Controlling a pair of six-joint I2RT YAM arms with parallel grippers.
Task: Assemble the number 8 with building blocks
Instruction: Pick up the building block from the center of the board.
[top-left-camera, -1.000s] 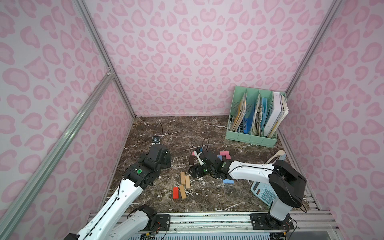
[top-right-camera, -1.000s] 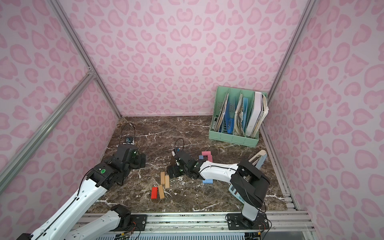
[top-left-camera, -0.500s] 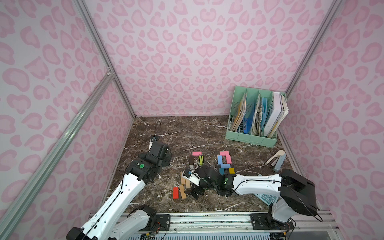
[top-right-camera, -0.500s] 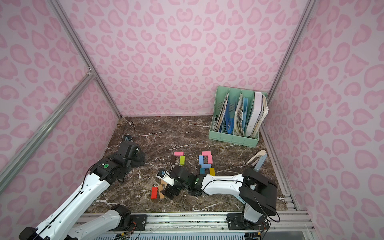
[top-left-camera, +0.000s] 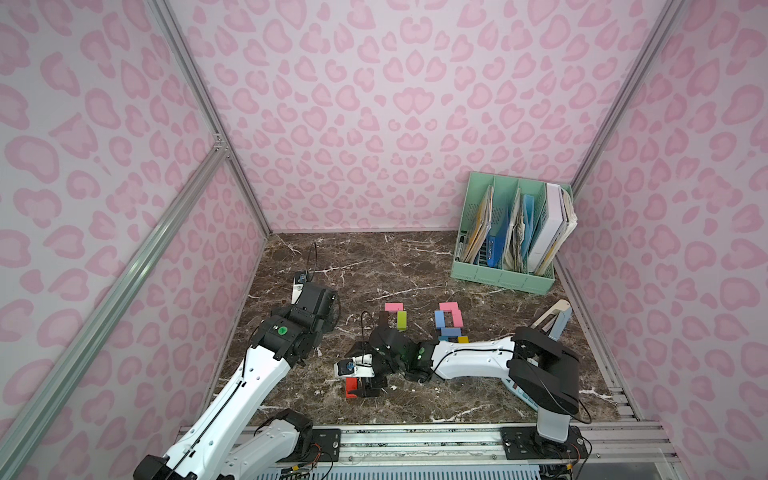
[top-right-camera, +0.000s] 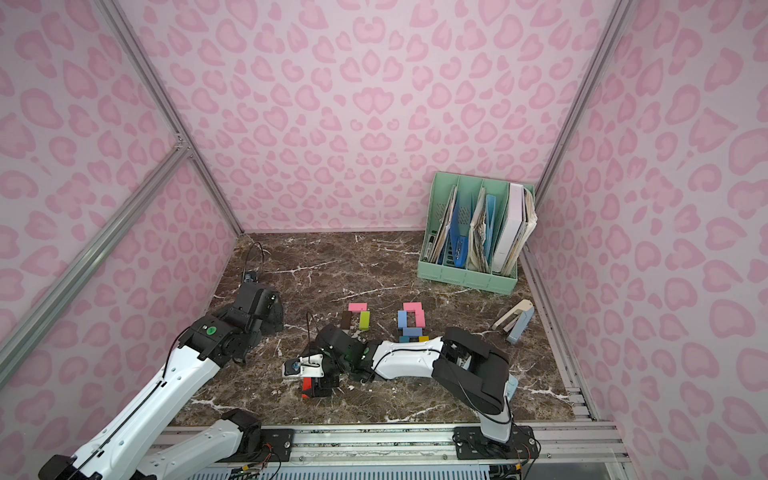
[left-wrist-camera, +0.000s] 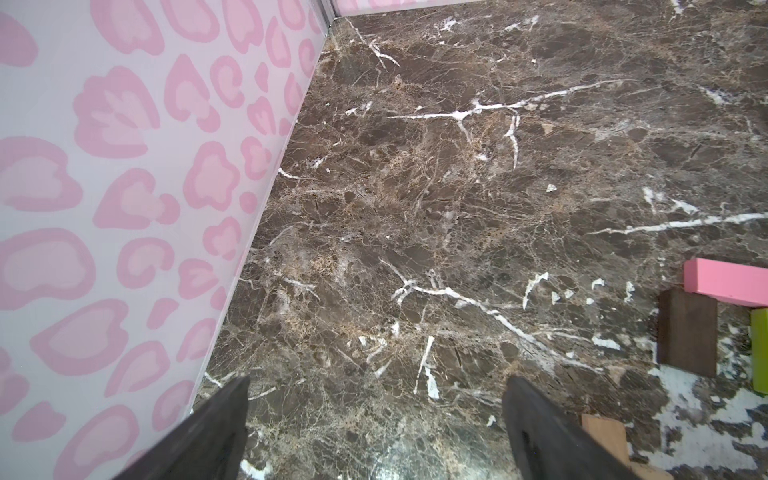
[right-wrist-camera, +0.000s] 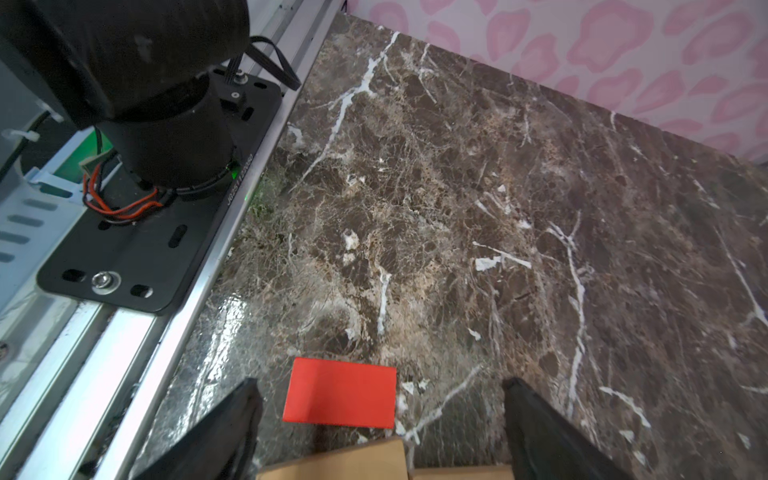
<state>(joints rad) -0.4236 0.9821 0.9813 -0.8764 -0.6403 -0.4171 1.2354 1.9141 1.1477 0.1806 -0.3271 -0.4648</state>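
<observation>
Building blocks lie on the marble floor. A pink (top-left-camera: 395, 306), a dark brown (top-left-camera: 383, 319) and a yellow-green (top-left-camera: 402, 321) one form an arch. To the right, pink (top-left-camera: 451, 312), blue (top-left-camera: 439, 319), light blue (top-left-camera: 451, 331) and yellow (top-left-camera: 463, 339) blocks form a loop. My right gripper (top-left-camera: 368, 390) is open and low over a red block (right-wrist-camera: 340, 392) and tan blocks (right-wrist-camera: 332, 461). The red block lies between its fingers, untouched. My left gripper (left-wrist-camera: 377, 382) is open and empty, raised near the left wall (top-left-camera: 324, 309), with a tan block (left-wrist-camera: 602, 434) beside one finger.
A green file organiser (top-left-camera: 507, 278) stands at the back right. A tan and blue stapler-like object (top-left-camera: 555, 320) sits by the right wall. A calculator (top-left-camera: 524, 397) is mostly hidden under my right arm. The metal rail (top-left-camera: 415, 436) and the left arm's base (right-wrist-camera: 158, 124) border the front.
My right arm swung from the coloured block groups toward the front and moved over the red and tan blocks. The left gripper drew back slightly toward the left wall.
</observation>
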